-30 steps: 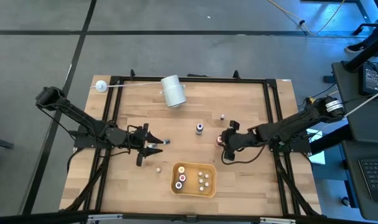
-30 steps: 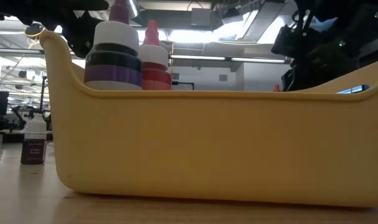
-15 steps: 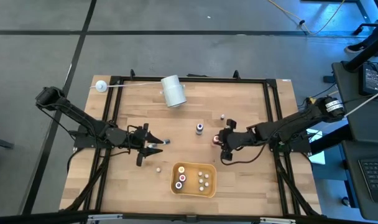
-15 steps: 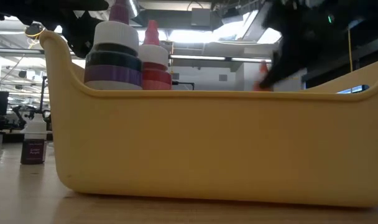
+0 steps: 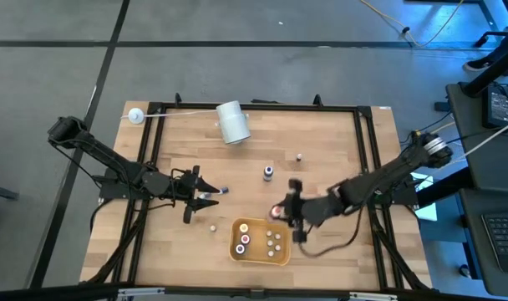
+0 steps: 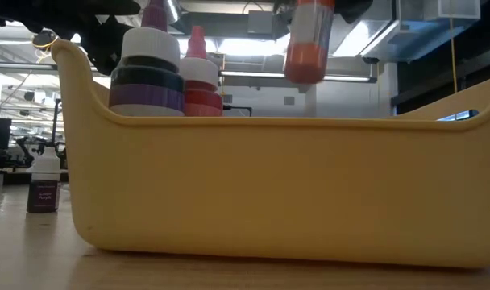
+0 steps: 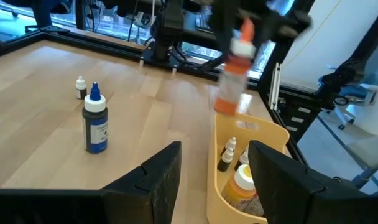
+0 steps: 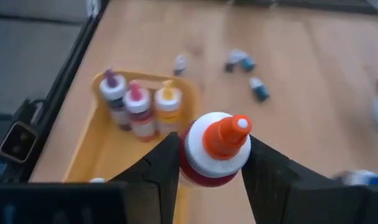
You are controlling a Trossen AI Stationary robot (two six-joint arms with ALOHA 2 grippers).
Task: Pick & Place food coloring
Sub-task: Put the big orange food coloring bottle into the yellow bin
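My right gripper [image 5: 286, 211] is shut on an orange-capped food coloring bottle [image 8: 215, 148] with a red lower body. It holds the bottle in the air over the far rim of the yellow tray [image 5: 260, 242]. Several bottles with purple, red and yellow caps stand in the tray [image 8: 138, 99]. A blue-capped bottle [image 5: 268, 172] and a tiny one [image 5: 298, 156] stand on the table. Another [image 5: 211, 226] lies to the tray's left. My left gripper [image 5: 205, 197] is open and high over the table, left of the tray, with a small blue-capped bottle [image 5: 224, 191] by its tips. My right gripper pinches the bottle between its two fingers [image 8: 164, 168], on the upper body just under the white shoulder [image 8: 195, 163]. It comes from the table's right, slanting down. The bottle is lifted clear, cap up and slightly tilted, with its red bottom [image 6: 304, 64] above the tray's rim.
A big white roll [image 5: 232, 122] lies near the far edge. A white ball on a thin rod [image 5: 135, 115] sits at the far-left corner. A black frame [image 5: 367, 159] borders the table. Bare wood lies between the tray and the far bottles.
My right gripper has carried the orange-capped bottle toward the table's left and near edge, from beside the standing bottles to the tray's far rim. In the low view the bottle now shows large above the tray. My left arm has kept still.
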